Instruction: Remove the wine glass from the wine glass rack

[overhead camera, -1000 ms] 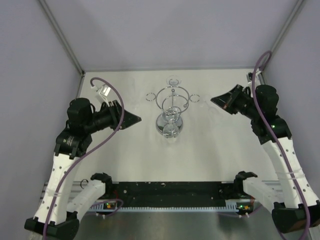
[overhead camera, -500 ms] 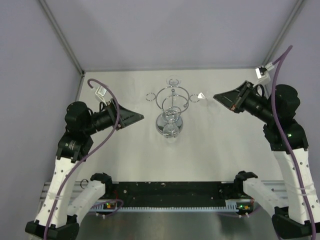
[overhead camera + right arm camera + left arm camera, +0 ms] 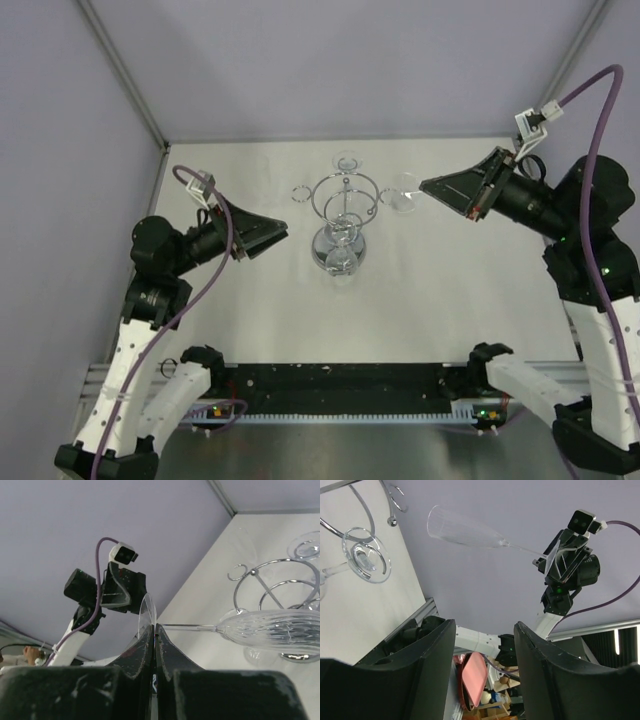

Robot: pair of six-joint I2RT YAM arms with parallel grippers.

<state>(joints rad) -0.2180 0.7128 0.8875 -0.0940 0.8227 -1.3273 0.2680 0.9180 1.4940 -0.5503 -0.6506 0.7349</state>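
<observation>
Right pincer [image 3: 154, 629] clamps wine glass [image 3: 280, 630] | wine glass rack [image 3: 342, 200] just beside

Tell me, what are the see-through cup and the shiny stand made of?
The wine glass looks like clear glass with fine ribs. You can see right through it, though clear plastic could look the same. The wine glass rack looks like thin metal wire with a chrome finish, as it shines like a mirror.

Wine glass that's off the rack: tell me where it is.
Top view: the wine glass is upside down in the air just right of the rack, stem pinched in the right gripper, bowl toward the table.
</observation>
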